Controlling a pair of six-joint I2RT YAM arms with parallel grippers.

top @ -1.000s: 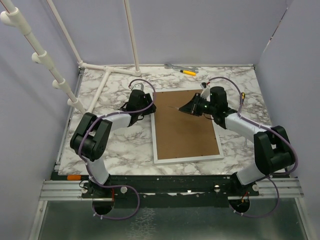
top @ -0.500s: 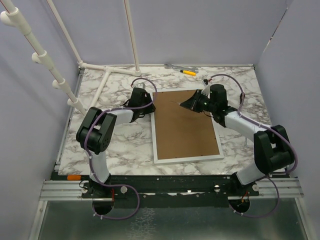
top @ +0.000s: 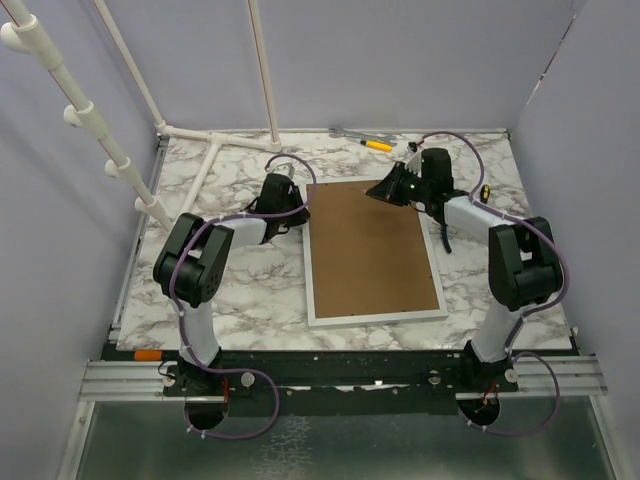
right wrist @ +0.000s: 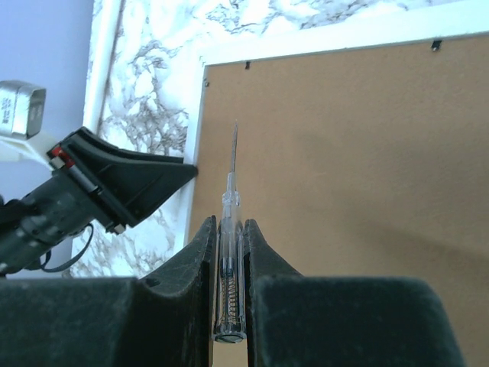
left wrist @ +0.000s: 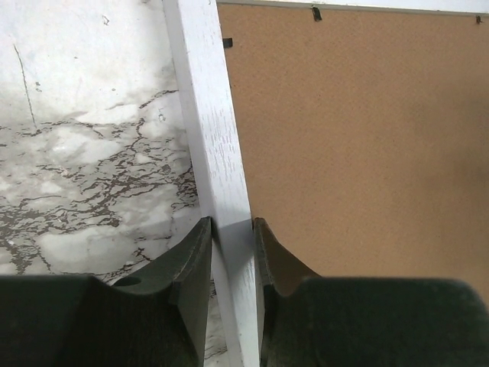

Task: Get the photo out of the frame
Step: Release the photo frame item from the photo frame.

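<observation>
Face-down mid table (top: 250,290): the frame (top: 375,317), brown backing board (top: 370,250) up & seated inside the white rim, w/ small black tabs (left wrist: 315,12) along its edge. The photo can't be seen from this side. L gripper (left wrist: 232,223) is clamped on the frame's left rail, one finger each side, both touching. R gripper (right wrist: 230,223) is clenched on a clear-handled screwdriver (right wrist: 229,267), tip over the board near the L gripper; touching or not, can't tell.
</observation>
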